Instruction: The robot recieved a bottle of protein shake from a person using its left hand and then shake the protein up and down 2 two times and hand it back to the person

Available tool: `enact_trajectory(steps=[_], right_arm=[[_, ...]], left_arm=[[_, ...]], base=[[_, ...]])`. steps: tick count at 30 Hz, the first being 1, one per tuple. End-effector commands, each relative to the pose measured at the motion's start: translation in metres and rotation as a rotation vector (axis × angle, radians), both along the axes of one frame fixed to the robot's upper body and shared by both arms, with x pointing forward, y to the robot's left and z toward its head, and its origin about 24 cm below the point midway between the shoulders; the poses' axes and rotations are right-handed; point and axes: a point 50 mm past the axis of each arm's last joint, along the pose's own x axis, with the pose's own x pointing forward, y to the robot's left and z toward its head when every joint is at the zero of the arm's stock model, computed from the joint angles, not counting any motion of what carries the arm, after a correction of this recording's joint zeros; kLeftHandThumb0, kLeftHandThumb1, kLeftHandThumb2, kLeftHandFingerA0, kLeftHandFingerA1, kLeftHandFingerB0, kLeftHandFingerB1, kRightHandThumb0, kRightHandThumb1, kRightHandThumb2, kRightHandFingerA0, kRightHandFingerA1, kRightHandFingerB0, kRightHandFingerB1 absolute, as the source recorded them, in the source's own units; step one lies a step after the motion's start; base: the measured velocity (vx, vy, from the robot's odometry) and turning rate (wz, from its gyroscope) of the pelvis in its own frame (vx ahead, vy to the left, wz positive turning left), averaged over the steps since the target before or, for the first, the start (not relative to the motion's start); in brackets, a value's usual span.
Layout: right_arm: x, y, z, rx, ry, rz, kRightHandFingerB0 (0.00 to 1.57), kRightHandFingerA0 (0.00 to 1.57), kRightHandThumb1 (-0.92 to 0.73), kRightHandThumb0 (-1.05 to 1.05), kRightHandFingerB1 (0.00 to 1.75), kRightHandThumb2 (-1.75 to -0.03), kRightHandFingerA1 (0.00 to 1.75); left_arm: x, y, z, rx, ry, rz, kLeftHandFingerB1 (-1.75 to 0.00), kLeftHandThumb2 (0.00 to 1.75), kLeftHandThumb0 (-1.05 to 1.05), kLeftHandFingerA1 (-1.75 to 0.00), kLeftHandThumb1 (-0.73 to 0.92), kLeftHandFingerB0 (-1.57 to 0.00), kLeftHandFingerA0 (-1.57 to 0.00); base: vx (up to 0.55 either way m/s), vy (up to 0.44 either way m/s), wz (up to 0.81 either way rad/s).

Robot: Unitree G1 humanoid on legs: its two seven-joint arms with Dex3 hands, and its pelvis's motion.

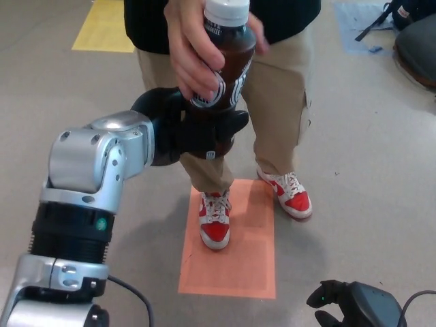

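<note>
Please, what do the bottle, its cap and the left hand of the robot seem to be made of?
The bottle looks like glossy clear plastic with dark brown drink showing through. Its cap seems matte white plastic. The left hand looks like matte black plastic or rubber; its wrist housing seems brushed silver metal.

an indoor lab or test hall: a plain grey floor (381, 136) marked with an orange rectangle (235, 259), a yellow one (105, 27), and loose cable (133, 293).

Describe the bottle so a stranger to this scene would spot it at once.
Start at the person in tan trousers standing over the orange floor patch. In front of them, the person's hand grips the bottle from above while the robot's left hand wraps its base. It is the only white-capped, dark brown container here.
</note>
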Motion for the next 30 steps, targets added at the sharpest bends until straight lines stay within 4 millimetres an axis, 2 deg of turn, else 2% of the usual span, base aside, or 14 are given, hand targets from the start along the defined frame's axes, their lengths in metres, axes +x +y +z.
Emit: enact_trajectory(steps=[1, 2, 3, 4, 5, 6, 7, 8, 9, 11, 14, 15, 30], right_arm=[[-0.002, -0.003, -0.002, -0.008, 0.022, -0.012, 0.86, 1.0, -0.7, -0.4, 0.52, -0.76, 0.82], [-0.002, -0.003, -0.002, -0.008, 0.022, -0.013, 0.86, 1.0, -0.71, -0.4, 0.51, -0.75, 0.82], [-0.002, -0.003, -0.002, -0.007, 0.023, -0.014, 0.86, 1.0, -0.71, -0.4, 0.51, -0.75, 0.82], [-0.002, -0.004, -0.002, -0.001, 0.023, -0.018, 0.87, 1.0, -0.7, -0.4, 0.51, -0.74, 0.83], [-0.002, -0.004, -0.002, 0.005, 0.022, -0.021, 0.86, 0.99, -0.7, -0.4, 0.51, -0.74, 0.83], [-0.002, -0.004, -0.002, 0.004, 0.022, -0.019, 0.86, 0.99, -0.7, -0.4, 0.51, -0.74, 0.83], [-0.002, -0.004, -0.002, 0.006, 0.017, -0.02, 0.88, 1.01, -0.68, -0.38, 0.52, -0.74, 0.84], [-0.001, -0.003, -0.001, 0.013, 0.011, -0.023, 0.88, 1.0, -0.68, -0.38, 0.52, -0.74, 0.85], [0.0, -0.003, 0.0, 0.016, 0.01, -0.024, 0.88, 1.0, -0.68, -0.38, 0.52, -0.74, 0.85], [-0.001, -0.003, 0.0, 0.021, 0.007, -0.026, 0.87, 1.0, -0.68, -0.36, 0.51, -0.75, 0.87], [0.001, -0.003, 0.0, 0.012, 0.009, -0.022, 0.85, 0.99, -0.7, -0.38, 0.52, -0.75, 0.85], [0.001, -0.003, 0.001, 0.004, 0.004, -0.02, 0.87, 1.01, -0.68, -0.38, 0.52, -0.74, 0.85], [0.003, -0.003, 0.003, 0.017, -0.01, -0.017, 0.86, 1.0, -0.68, -0.38, 0.51, -0.72, 0.93]], left_arm=[[0.003, 0.005, 0.007, 0.034, -0.021, 0.004, -0.9, 0.64, -0.23, -1.56, 0.81, -0.68, -0.87], [0.002, 0.005, 0.006, 0.024, -0.022, 0.007, -0.78, 0.67, -0.22, -1.48, 0.78, -0.62, -0.87], [0.002, 0.005, 0.005, 0.017, -0.023, 0.009, -0.78, 0.67, -0.22, -1.48, 0.78, -0.62, -0.87], [0.002, 0.005, 0.004, 0.008, -0.022, 0.018, -0.55, 0.62, -0.23, -1.17, 0.76, -0.62, -0.97], [0.001, 0.005, 0.003, 0.006, -0.021, 0.025, -0.47, 0.61, -0.29, -0.83, 0.73, -0.51, -1.01], [0.0, 0.005, 0.003, 0.009, -0.021, 0.021, -0.47, 0.61, -0.29, -0.83, 0.73, -0.51, -1.01], [-0.001, 0.006, 0.001, 0.021, -0.029, -0.002, -0.33, 0.6, -0.39, -0.54, 0.7, -0.28, -0.66], [-0.002, 0.006, 0.0, 0.041, -0.041, -0.045, -0.21, 0.82, -0.61, -0.23, 0.46, 0.0, 0.0], [-0.003, 0.005, -0.001, 0.048, -0.045, -0.059, -0.21, 0.82, -0.61, -0.23, 0.46, 0.0, 0.0], [-0.003, 0.006, -0.005, 0.054, -0.057, -0.081, -0.03, 0.84, -0.8, -0.03, 0.5, 0.0, 0.0], [-0.005, 0.008, -0.008, 0.075, -0.082, -0.109, -0.02, 0.82, -0.82, 0.0, 0.49, 0.0, 0.0], [-0.005, 0.008, -0.009, 0.076, -0.085, -0.115, 0.0, 0.58, -0.81, 0.0, 0.59, 0.0, 0.0], [-0.009, 0.022, -0.014, 0.104, -0.095, -0.128, 0.0, 0.58, -0.87, 0.0, 0.57, 0.0, 0.0]], base=[[0.0, 0.0, 0.0], [0.0, 0.0, 0.0], [0.0, 0.0, 0.0], [0.0, 0.0, 0.0], [0.0, 0.0, 0.0], [0.0, 0.0, 0.0], [0.0, 0.0, 0.0], [0.0, 0.0, 0.0], [0.0, 0.0, 0.0], [0.0, 0.0, 0.0], [0.0, 0.0, 0.0], [0.0, 0.0, 0.0], [0.0, 0.0, 0.0]])
